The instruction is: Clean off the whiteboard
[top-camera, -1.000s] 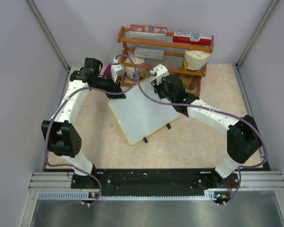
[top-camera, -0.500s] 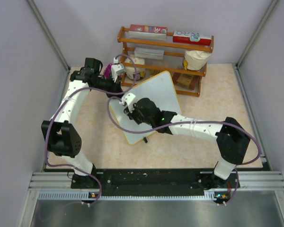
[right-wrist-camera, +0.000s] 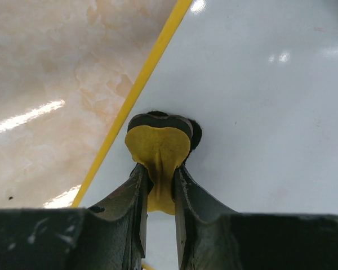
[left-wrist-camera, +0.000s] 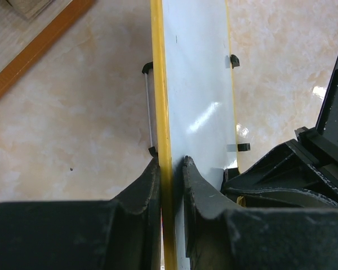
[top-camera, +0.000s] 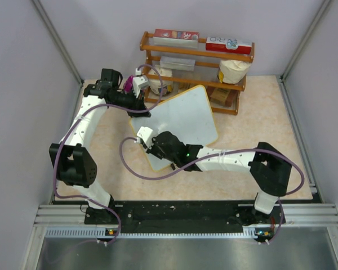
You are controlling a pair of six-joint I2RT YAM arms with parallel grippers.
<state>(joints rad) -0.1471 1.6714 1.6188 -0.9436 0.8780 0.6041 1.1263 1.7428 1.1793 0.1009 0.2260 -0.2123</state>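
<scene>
The whiteboard [top-camera: 186, 117], white with a thin yellow frame, lies tilted in the middle of the table. My left gripper [top-camera: 141, 110] is shut on its far-left edge. In the left wrist view the jaws [left-wrist-camera: 170, 162] pinch the yellow frame, with the white face [left-wrist-camera: 197, 84] to their right. My right gripper [top-camera: 153, 145] is over the board's near-left part. In the right wrist view it [right-wrist-camera: 159, 169] is shut on a yellow eraser [right-wrist-camera: 158, 143] whose black felt presses on the board [right-wrist-camera: 259, 84] close to the yellow frame [right-wrist-camera: 146, 73]. No marks show on the board.
A wooden rack [top-camera: 197, 56] with boxes and a white bag stands at the back, just behind the board. A purple thing [top-camera: 127, 84] sits by the left wrist. Grey walls close in the left, right and back sides. The right arm shows in the left wrist view [left-wrist-camera: 304, 169].
My right gripper has swept with the eraser from the board's far edge across its face to the near-left part. The board has shifted a little. The left gripper has kept its grip.
</scene>
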